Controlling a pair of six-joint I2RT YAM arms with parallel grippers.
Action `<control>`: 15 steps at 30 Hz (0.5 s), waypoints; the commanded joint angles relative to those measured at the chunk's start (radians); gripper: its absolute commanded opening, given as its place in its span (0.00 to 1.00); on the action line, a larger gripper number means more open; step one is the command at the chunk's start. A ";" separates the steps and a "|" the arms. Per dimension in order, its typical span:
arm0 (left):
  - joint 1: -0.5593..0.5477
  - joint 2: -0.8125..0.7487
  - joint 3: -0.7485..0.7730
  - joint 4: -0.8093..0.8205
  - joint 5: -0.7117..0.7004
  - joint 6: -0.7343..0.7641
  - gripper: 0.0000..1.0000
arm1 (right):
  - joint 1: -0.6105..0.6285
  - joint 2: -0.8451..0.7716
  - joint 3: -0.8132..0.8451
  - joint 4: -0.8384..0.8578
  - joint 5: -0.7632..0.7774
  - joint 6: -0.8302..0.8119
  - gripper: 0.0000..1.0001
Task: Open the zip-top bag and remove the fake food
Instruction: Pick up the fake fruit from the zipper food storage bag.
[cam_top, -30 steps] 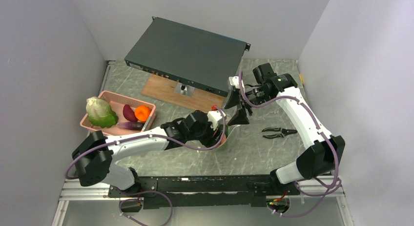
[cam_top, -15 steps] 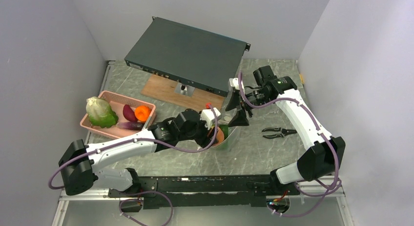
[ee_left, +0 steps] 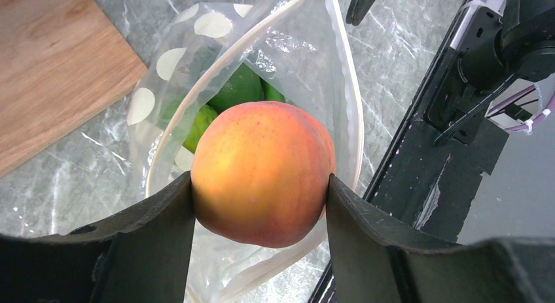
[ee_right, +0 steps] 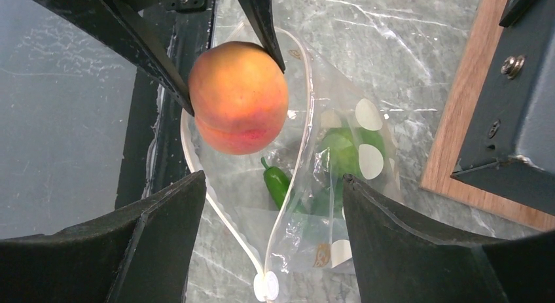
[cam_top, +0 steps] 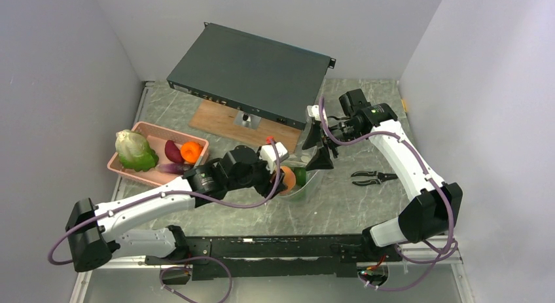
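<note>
The clear zip-top bag point(cam_top: 307, 180) lies on the table with its mouth open and its white zip strip point(ee_left: 347, 87) curving around the opening. My left gripper point(cam_top: 281, 178) is shut on a peach-coloured fake fruit point(ee_left: 262, 172), held just above the bag's mouth point(ee_right: 239, 97). Green fake food point(ee_left: 237, 88), including a small green pepper point(ee_right: 277, 183), stays inside the bag point(ee_right: 340, 205). My right gripper point(ee_right: 273, 178) hangs open over the bag, with nothing between its fingers. In the top view the right gripper point(cam_top: 315, 149) is just behind the bag.
A pink mesh basket point(cam_top: 152, 129) at the left holds a pale leafy head point(cam_top: 134, 151), an orange ball point(cam_top: 190, 151) and a purple piece point(cam_top: 173, 150). Black pliers point(cam_top: 373, 178) lie right of the bag. A dark flat box point(cam_top: 252, 71) on a wooden board point(cam_top: 216, 116) stands behind.
My left gripper has risen out of the bag, bringing the peach-coloured fruit with it. The right arm has barely moved.
</note>
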 commanded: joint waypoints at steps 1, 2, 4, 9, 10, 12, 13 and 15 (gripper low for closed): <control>0.001 -0.051 0.041 0.007 -0.020 0.028 0.00 | -0.005 -0.029 -0.006 0.026 -0.025 0.000 0.78; 0.002 -0.058 0.042 0.003 -0.018 0.030 0.00 | -0.005 -0.029 -0.007 0.026 -0.025 -0.002 0.78; 0.010 -0.070 0.048 -0.009 -0.011 0.025 0.00 | -0.004 -0.027 -0.006 0.026 -0.024 -0.003 0.78; 0.045 -0.112 0.056 -0.025 0.029 -0.006 0.00 | -0.005 -0.026 -0.006 0.026 -0.026 -0.004 0.78; 0.052 -0.120 0.058 -0.027 0.034 -0.014 0.00 | -0.004 -0.025 -0.006 0.027 -0.026 -0.003 0.78; 0.070 -0.143 0.060 -0.029 0.040 -0.034 0.00 | -0.005 -0.024 -0.006 0.027 -0.027 -0.003 0.78; 0.076 -0.155 0.061 -0.029 0.040 -0.046 0.00 | -0.004 -0.023 -0.005 0.027 -0.027 -0.004 0.78; 0.090 -0.180 0.060 -0.028 0.036 -0.075 0.00 | -0.005 -0.022 -0.005 0.027 -0.027 -0.003 0.78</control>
